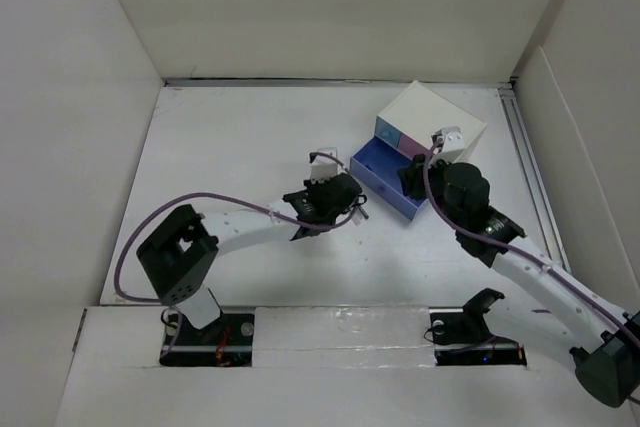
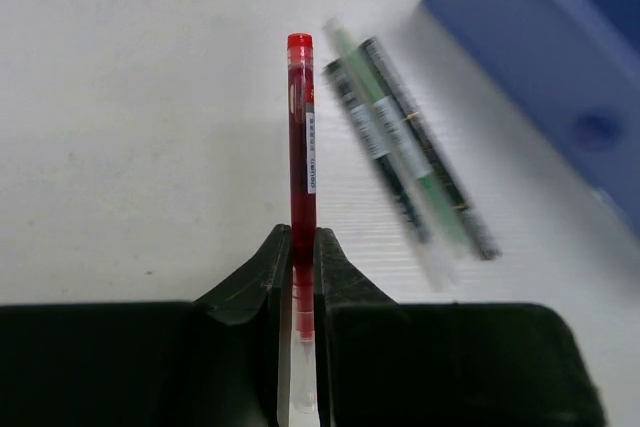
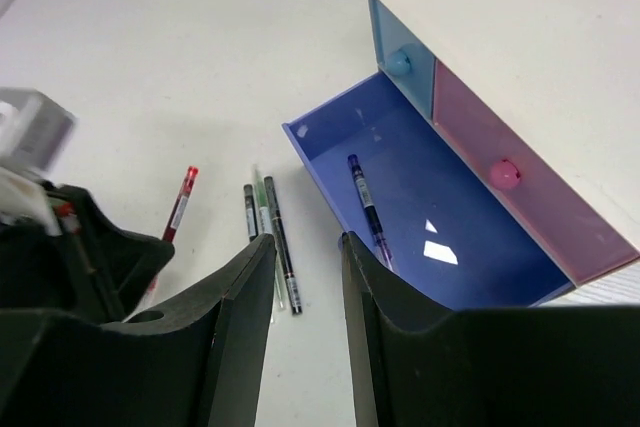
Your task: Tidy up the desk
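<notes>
The white desk (image 1: 230, 147) has a small white drawer box (image 1: 430, 117) at the back right, with its blue drawer (image 1: 385, 175) pulled open. My left gripper (image 2: 302, 239) is shut on a red pen (image 2: 302, 147), held by its lower end low over the desk. Three more pens, two dark and one green (image 2: 400, 147), lie together just right of it, near the drawer front. My right gripper (image 3: 307, 242) is open and empty above the drawer's front corner. A purple pen (image 3: 365, 202) lies inside the blue drawer (image 3: 440, 217).
The box (image 3: 540, 37) also has a shut pink drawer (image 3: 520, 197) and a shut light-blue drawer (image 3: 395, 42). White wall panels enclose the desk on the left, back and right. My left wrist (image 1: 325, 197) sits close to the drawer front.
</notes>
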### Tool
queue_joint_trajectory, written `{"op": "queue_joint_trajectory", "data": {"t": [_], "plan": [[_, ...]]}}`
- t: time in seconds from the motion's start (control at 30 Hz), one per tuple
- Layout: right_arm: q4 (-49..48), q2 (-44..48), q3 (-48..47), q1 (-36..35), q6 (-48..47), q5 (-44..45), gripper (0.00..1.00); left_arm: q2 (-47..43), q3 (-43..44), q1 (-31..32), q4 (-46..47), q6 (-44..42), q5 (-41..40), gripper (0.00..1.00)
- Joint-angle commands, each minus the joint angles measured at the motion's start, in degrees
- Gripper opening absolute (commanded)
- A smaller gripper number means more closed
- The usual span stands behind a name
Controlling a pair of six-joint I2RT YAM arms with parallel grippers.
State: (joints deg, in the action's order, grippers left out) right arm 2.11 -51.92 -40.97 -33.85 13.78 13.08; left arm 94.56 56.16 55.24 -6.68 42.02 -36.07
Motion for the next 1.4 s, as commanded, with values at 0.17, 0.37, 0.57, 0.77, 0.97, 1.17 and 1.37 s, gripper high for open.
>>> {"op": "queue_joint_trajectory", "data": {"t": [0.17, 0.37, 0.57, 0.77, 0.97, 1.17, 1.37], "plan": [[-2.4, 7.5, 2.0, -0.3, 2.5, 2.7, 0.38, -3.0, 14.4, 1.2, 9.1, -4.9, 10.2, 0.0], [1.1, 13.5, 2.6, -0.3, 2.5, 2.9, 0.38, 7.8, 25.9, 0.5, 12.3, -4.6, 14.8, 0.0], [2.8, 16.5, 3.0, -0.3, 2.5, 2.4, 0.38, 15.6, 32.6, -0.6, 16.3, -3.4, 17.4, 0.0], [2.6, 17.2, 3.8, -0.3, 2.3, 1.7, 0.39, 19.5, 35.7, -0.6, 16.9, -3.0, 16.0, 0.23], [1.7, 15.3, 4.1, -0.3, 2.4, 0.5, 0.4, 20.1, 35.3, -0.6, 17.1, -3.0, 16.2, 0.4], [-1.1, 11.9, 6.2, -0.3, 2.9, -0.2, 0.1, 13.6, 25.5, -0.6, 20.9, -3.4, 12.7, 0.24], [-6.5, 1.7, 8.0, -0.3, 4.5, -5.3, 0.05, -4.5, 7.9, -1.6, 25.8, -4.9, 7.5, 0.17]]}}
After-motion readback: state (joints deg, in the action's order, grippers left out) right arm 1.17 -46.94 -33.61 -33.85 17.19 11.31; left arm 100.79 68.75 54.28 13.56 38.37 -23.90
